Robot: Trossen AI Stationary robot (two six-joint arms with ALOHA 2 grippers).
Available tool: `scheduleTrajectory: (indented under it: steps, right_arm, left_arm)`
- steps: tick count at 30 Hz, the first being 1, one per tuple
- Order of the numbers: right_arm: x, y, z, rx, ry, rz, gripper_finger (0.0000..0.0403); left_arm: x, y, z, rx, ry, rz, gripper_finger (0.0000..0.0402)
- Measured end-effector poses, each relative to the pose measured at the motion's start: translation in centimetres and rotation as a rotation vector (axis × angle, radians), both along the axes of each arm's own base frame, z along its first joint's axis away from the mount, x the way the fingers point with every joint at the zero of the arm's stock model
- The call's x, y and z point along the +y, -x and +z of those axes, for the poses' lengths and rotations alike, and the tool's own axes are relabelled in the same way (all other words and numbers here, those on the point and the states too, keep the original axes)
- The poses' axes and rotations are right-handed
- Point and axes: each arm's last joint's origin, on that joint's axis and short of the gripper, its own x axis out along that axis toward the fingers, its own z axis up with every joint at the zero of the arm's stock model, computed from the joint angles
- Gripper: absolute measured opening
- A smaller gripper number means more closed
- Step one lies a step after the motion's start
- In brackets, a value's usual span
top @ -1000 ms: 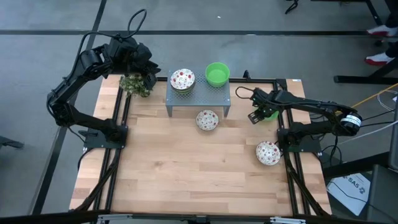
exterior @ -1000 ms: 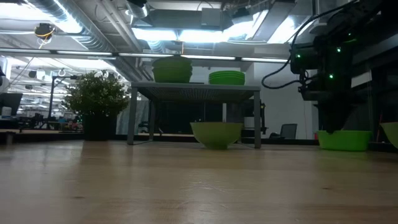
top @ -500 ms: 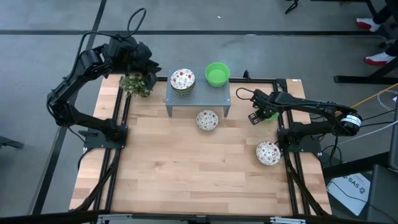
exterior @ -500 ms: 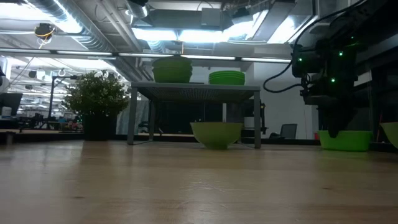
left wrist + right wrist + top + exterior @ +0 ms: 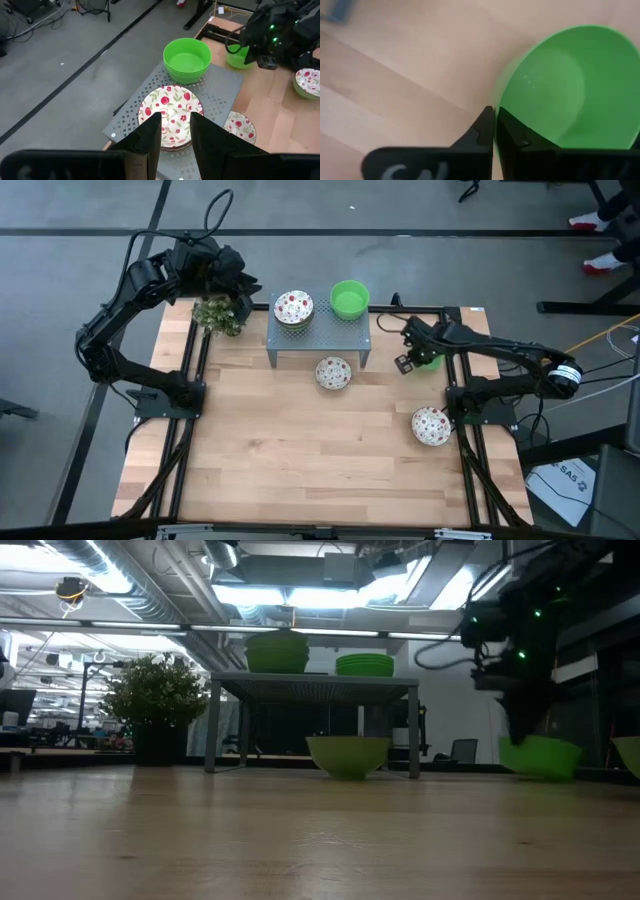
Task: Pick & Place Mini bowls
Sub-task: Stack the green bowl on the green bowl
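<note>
- Right claw (image 5: 418, 360) clamps rim of 1 green bowl (image 5: 430, 360), tilted at desk (image 5: 300, 440) right edge.
- Stand (image 5: 318, 335) carries 1 green stack (image 5: 349, 298), 1 speckled stack (image 5: 293, 307).
- 2 speckled bowls loose on desk: 1 (image 5: 333, 373) by stand, 1 (image 5: 431, 425) at right.
- Left claw (image 5: 175, 130) part-open, empty, above the speckled stack.

1 camera looks straight down on the whole worktop (image 5: 300, 440); 1 sits level at its surface. The wrist cameras sit 1 close, 1 far, sharing the green bowl (image 5: 237, 56) beside the perforated stand (image 5: 227, 95).

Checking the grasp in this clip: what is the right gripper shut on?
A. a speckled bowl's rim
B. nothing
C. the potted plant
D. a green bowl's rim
D: the right gripper pinches the rim of the green bowl, its fingers closed across the wall.
</note>
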Motion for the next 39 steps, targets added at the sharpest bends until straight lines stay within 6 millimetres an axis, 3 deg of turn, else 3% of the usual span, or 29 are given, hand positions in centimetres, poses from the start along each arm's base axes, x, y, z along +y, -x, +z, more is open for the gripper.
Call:
scheduleTrajectory:
  steps: [11, 19, 24, 31, 39]
  right_arm:
    - [-2.0, -2.1, 7.7, -0.077, 0.284, 0.050, 0.0006]
    - [-3.1, -3.1, 15.0, -0.101, 0.608, 0.219, 0.0007]
    - [-3.8, -4.2, 18.0, -0.101, 0.776, 0.387, 0.0007]
    - [-5.2, -7.0, 19.7, -0.182, 0.868, 0.594, 0.0007]
    - [-6.5, -11.0, 18.4, -0.249, 0.787, 0.785, 0.0007]
  left_arm:
    - [0.1, -0.2, 0.3, -0.023, -0.038, 0.000, 0.0098]
    - [0.2, -0.1, 0.3, -0.016, -0.045, 0.015, 0.0098]
    - [0.2, -0.1, 0.3, -0.016, -0.045, 0.016, 0.0098]
    - [0.2, -0.1, 0.3, -0.023, -0.037, 0.022, 0.0098]
    - [0.2, -0.1, 0.3, -0.037, -0.020, 0.037, 0.0098]
